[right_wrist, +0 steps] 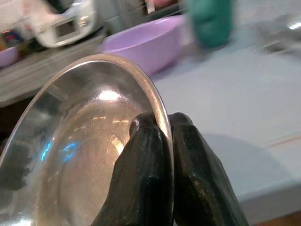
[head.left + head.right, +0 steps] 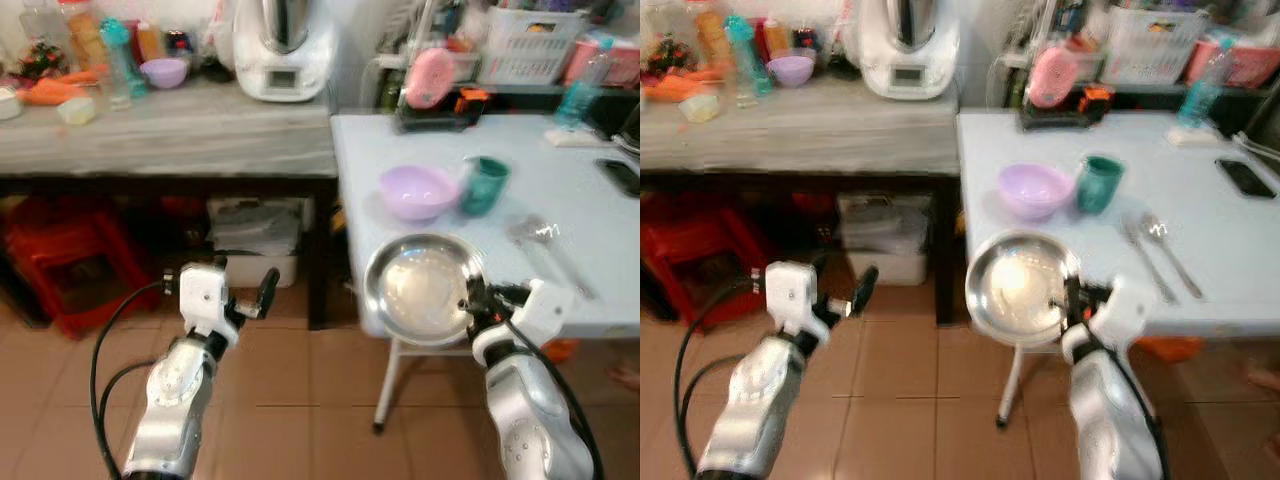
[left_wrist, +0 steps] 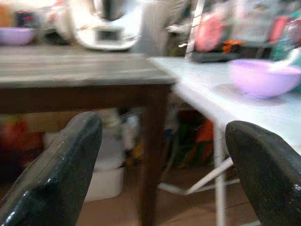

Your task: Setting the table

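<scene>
From the head, our two eye views look forward and down over the white table (image 2: pixel 600 290), both sharing the lilac bowl (image 2: pixel 417 190), the green cup (image 2: pixel 1099 184) and the steel plate (image 2: pixel 425 290). Our left wrist view sits at about table height, facing level between its fingers (image 3: pixel 56 174) toward the table's edge. Our right wrist view looks very close along its fingers (image 1: pixel 155 179) at the plate's rim, the bowl behind.

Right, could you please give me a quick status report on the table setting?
Right end effector pinching rim of round steel plate at pale blue table's near edge. Left end effector open, idle. Lilac bowl, green cup beyond.
</scene>
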Tool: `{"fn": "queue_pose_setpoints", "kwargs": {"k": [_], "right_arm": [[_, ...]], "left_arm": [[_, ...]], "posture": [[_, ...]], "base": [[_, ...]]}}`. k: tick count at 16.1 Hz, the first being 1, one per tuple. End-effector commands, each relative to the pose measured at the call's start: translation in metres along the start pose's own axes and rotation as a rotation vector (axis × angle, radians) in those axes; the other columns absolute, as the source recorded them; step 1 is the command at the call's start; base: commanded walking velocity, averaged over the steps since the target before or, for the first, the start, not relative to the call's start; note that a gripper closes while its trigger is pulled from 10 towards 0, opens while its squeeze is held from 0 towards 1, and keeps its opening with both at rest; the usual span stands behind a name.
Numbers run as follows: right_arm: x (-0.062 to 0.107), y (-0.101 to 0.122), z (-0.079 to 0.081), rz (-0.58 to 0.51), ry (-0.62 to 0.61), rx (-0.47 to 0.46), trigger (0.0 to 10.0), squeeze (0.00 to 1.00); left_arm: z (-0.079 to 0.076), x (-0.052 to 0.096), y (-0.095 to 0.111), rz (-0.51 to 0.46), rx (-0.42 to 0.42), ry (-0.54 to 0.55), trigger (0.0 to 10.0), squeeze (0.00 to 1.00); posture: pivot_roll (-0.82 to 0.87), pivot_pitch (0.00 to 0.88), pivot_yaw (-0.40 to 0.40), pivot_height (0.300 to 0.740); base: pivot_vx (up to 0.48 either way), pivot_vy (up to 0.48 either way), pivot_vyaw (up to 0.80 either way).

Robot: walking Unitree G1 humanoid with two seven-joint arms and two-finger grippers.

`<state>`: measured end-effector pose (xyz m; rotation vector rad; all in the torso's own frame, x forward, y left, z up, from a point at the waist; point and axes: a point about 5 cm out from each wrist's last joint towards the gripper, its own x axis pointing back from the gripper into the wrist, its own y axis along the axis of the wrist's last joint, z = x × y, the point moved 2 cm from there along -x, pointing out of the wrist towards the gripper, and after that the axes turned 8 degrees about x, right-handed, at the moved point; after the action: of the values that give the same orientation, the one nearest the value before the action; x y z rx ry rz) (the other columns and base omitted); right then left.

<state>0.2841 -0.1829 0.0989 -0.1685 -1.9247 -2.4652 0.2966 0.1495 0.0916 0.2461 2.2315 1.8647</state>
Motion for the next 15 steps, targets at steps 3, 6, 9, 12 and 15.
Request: {"fn": "queue_pose_setpoints", "kwargs": {"k": [3,6,9,12,15], "right_arm": [[-0.0019,0.0121,-0.001,-0.046,-0.002,0.025,10.0,0.0],[-0.0026,0.0133,-0.002,-0.052,-0.003,0.027,10.0,0.0],[-0.0034,0.0135,-0.0012,-0.055,0.002,0.03,10.0,0.0],[-0.004,0.0137,0.0014,-0.057,0.014,0.038,10.0,0.0],[-0.0041,0.0133,0.0007,-0.059,0.011,0.033,10.0,0.0]], "left_arm": [[0.0002,-0.0044,0.0036,-0.006,0.0,-0.003,10.0,0.0],[0.0002,-0.0048,0.004,-0.007,0.0,-0.001,10.0,0.0],[0.0004,-0.0034,0.003,-0.004,0.001,0.001,10.0,0.0],[0.0008,-0.0035,0.0031,-0.003,-0.003,-0.001,10.0,0.0],[0.0003,-0.0044,0.0025,-0.001,-0.004,-0.003,10.0,0.0]], "posture": [[-0.03,0.0,-0.007,0.74],[-0.03,0.0,-0.009,0.74],[-0.03,0.0,-0.012,0.74],[-0.02,0.0,-0.012,0.74],[-0.03,0.0,-0.007,0.74]], "base": [[0.0,0.461,0.0],[0.0,0.461,0.4],[0.0,0.471,0.0],[0.0,0.48,0.0],[0.0,0.48,0.0]]}}
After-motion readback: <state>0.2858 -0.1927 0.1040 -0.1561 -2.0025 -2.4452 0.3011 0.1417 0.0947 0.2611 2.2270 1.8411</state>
